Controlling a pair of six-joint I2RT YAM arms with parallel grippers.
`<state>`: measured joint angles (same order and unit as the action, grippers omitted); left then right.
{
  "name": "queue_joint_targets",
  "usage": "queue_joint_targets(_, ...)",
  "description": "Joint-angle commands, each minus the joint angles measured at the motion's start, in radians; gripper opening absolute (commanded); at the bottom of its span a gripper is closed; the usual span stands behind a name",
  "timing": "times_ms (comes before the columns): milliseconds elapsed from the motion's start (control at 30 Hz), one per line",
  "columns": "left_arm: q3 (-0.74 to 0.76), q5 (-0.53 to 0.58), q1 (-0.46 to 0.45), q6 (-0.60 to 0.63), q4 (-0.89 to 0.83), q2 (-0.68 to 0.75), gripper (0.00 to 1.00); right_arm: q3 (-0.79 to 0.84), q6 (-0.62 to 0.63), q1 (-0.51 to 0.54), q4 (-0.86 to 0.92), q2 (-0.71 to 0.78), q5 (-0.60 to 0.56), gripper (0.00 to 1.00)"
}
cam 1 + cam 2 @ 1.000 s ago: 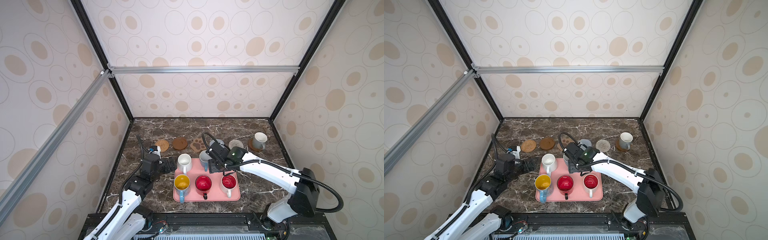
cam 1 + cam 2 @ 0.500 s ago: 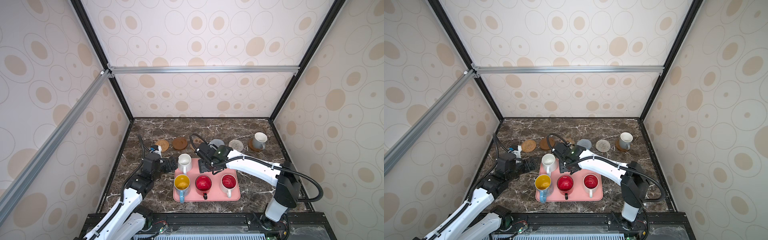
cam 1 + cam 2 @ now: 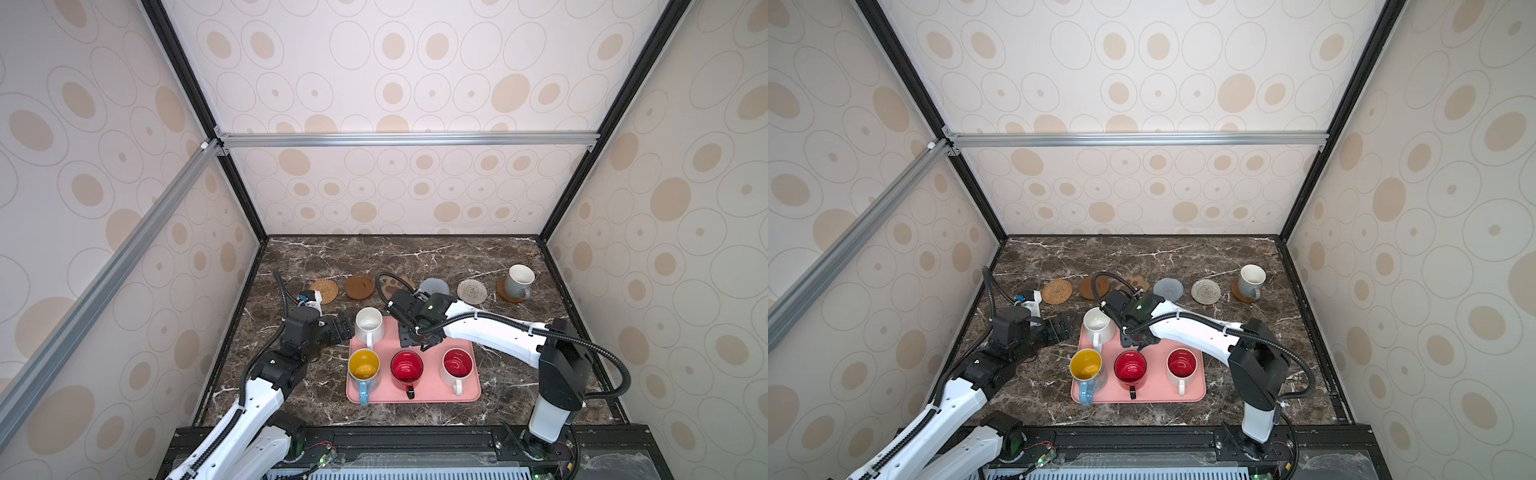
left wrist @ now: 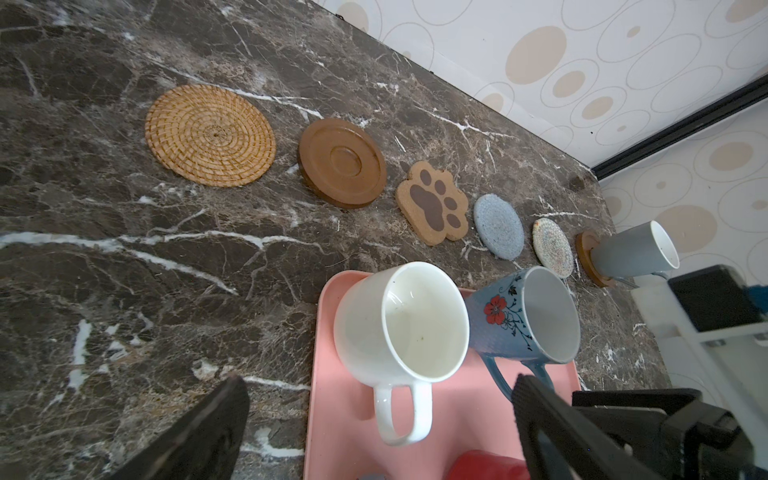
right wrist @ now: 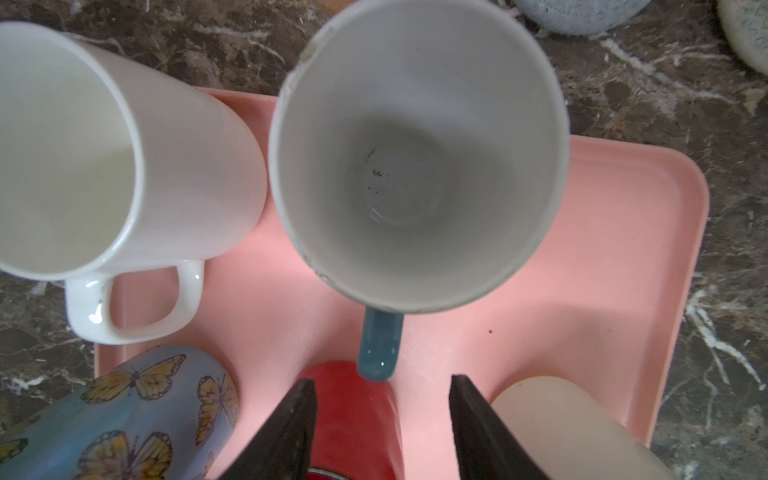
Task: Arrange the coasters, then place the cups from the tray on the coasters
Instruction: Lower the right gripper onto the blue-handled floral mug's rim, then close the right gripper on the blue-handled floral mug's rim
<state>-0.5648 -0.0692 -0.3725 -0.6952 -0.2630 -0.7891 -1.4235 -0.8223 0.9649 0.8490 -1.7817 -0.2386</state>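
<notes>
The pink tray (image 3: 471, 392) holds a white cup (image 3: 369, 324), a blue cup with yellow inside (image 3: 363, 368), a red cup (image 3: 407, 368) and a white cup with red inside (image 3: 457, 365). A light blue cup (image 5: 415, 158) stands beside the white one, hidden under my right arm in both top views. My right gripper (image 5: 380, 415) is open, its fingers either side of that cup's handle (image 5: 380, 349) without touching it. My left gripper (image 4: 378, 380) is wide open, to the left of the white cup. A grey-white cup (image 3: 519, 280) stands on a brown disc coaster (image 3: 509, 296).
Behind the tray lies a row of coasters: rattan (image 3: 324, 289), brown disc (image 3: 359, 286), paw-shaped (image 4: 432, 201), blue-grey (image 3: 434, 286) and cream (image 3: 471, 291). My right arm's cable loops over the paw coaster. Patterned walls close in the marble table (image 3: 415, 253) on three sides.
My right gripper has moved left and down over the back of the tray to the light blue cup, and its jaws have narrowed. The left gripper has stayed where it was.
</notes>
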Motion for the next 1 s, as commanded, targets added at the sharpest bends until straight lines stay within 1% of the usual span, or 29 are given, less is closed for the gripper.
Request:
queue_joint_targets(0,0.004,0.006,-0.004,-0.012,0.008,0.005,1.0,0.007,-0.013,0.004,0.027,-0.016,-0.034,0.54)
queue_joint_targets(133,0.003,-0.001,-0.005,-0.021,0.0,0.009,1.0,-0.014,-0.001,0.003,0.06,-0.044,-0.052,0.53)
queue_joint_targets(300,-0.004,0.015,-0.004,-0.018,-0.015,0.024,1.0,-0.018,-0.001,-0.002,0.066,-0.055,-0.079,0.5)
queue_joint_targets(667,-0.013,0.008,-0.005,-0.015,-0.021,0.015,1.0,-0.006,-0.002,-0.03,0.062,-0.052,-0.078,0.48)
queue_joint_targets(967,-0.012,0.009,-0.005,-0.012,-0.022,0.013,1.0,0.041,0.002,-0.046,0.05,-0.021,-0.074,0.47)
